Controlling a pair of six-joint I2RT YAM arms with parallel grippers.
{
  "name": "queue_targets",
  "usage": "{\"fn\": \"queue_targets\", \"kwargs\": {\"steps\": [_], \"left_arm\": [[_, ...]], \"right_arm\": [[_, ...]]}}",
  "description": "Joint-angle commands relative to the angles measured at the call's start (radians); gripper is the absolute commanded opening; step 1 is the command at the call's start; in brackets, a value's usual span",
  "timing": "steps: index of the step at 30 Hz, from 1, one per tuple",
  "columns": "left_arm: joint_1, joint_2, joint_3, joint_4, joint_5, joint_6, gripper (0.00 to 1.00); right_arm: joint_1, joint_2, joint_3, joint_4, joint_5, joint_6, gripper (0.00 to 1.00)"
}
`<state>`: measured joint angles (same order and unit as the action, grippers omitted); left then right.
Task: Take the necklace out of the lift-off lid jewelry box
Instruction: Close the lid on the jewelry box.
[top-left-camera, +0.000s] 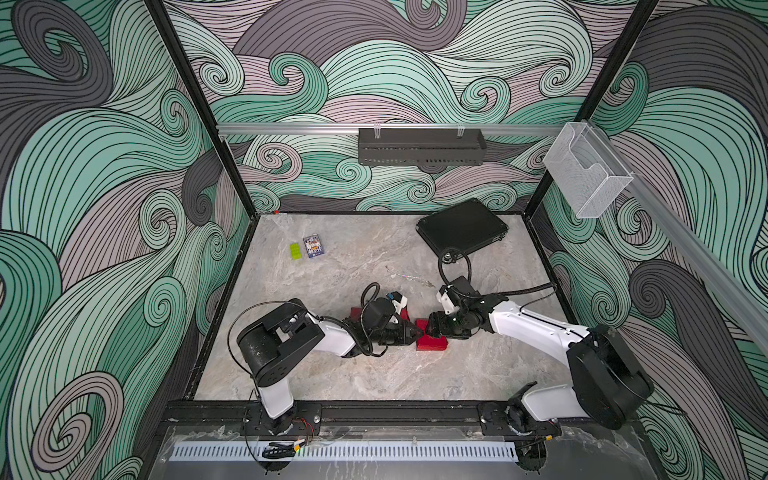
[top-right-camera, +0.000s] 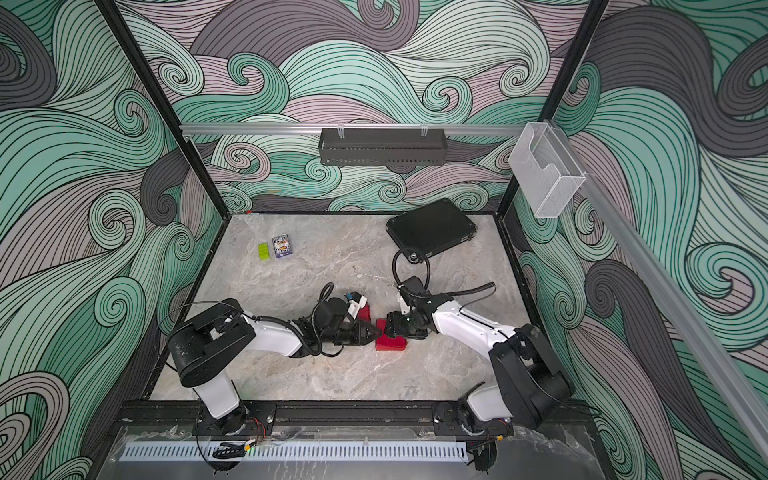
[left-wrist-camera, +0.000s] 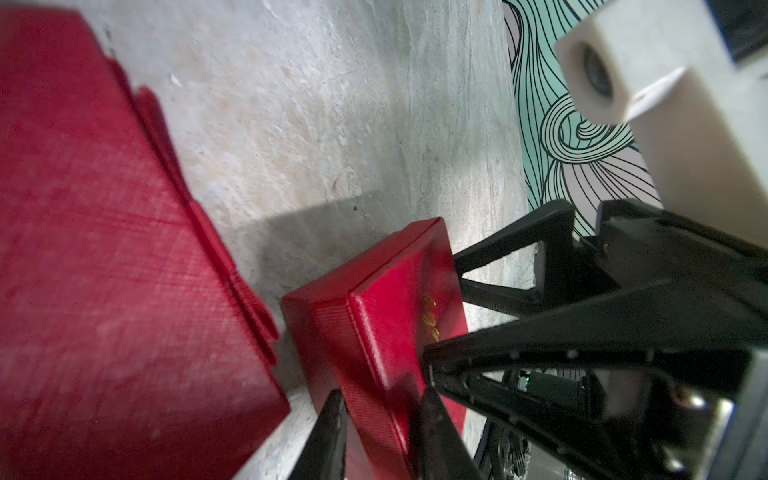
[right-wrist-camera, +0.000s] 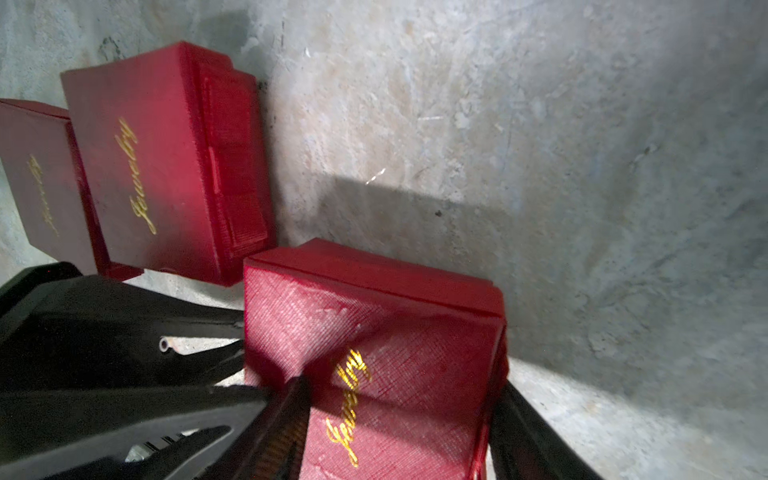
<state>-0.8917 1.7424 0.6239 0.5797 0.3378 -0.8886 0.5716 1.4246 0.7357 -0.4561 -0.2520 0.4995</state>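
We see the jewelry box as a small, square, red box with a woven texture; it rests on the table toward the front centre in both top views; its lid bears gold "Jewelry" script and is still on, with a seam running along one side; a thin silvery strand, which we take for the necklace, lies loose on the table behind the box, apart from it.
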Motion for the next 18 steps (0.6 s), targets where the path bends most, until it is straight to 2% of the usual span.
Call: {"fn": "queue_targets", "kwargs": {"steps": [1,12,18], "left_arm": [[-0.025,-0.001,-0.040,-0.191,-0.070,0.074,0.26],[-0.085,0.011,-0.099,-0.204,-0.144,0.085,0.25],[-0.099,-0.012,-0.092,-0.249,-0.176,0.102,0.25]], "right_arm": [[0.012,0.023,-0.012,-0.089,0.084,-0.019,0.69],[0.012,0.000,-0.019,-0.105,0.096,-0.016,0.73],[0.013,-0.077,-0.017,-0.085,-0.011,-0.022,0.76]]}}
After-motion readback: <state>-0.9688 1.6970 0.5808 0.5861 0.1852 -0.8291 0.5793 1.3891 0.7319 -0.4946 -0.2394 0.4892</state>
